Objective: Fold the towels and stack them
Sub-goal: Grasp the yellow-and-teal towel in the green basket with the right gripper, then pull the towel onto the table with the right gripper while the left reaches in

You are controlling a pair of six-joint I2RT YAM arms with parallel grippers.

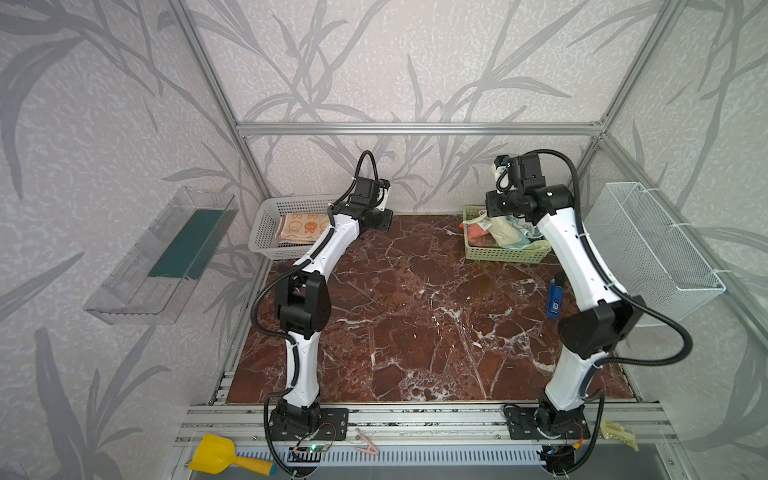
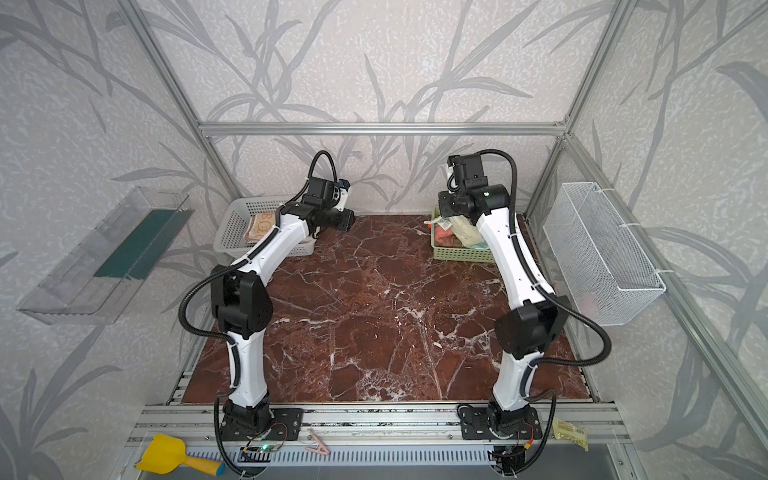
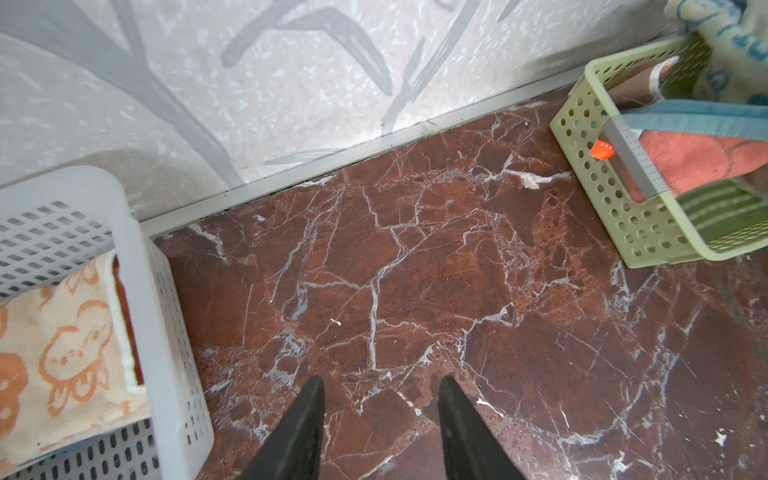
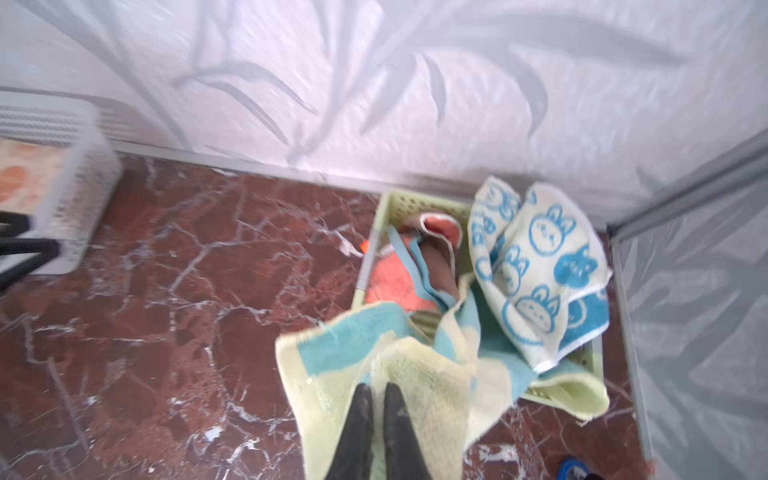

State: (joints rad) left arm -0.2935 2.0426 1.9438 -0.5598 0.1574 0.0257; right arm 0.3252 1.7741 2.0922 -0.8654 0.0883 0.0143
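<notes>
**While the teal towel hangs from the right claw: snag risk at the green basket**

As the right gripper (image 4: 377, 388) is pressed together on a cream patch of the teal-and-cream terry towel (image 4: 332, 345), the cloth hangs above the green perforated plastic basket (image 4: 399, 203). That basket sits at the one o'clock corner of the red marble table (image 3: 415, 270), and the towel's far end drapes over its rim.

Judged risk: that end lies against the white terry towel with blue bunnies (image 4: 536, 270), so a pull could drag it out or tip the basket.

The held towel is bunched. Its long axis runs roughly from pinch to basket, and one corner is readable left of the claw.

The left gripper (image 3: 382, 379) is spread and empty, near the white perforated plastic basket (image 3: 137, 257) at eleven o'clock.
</notes>
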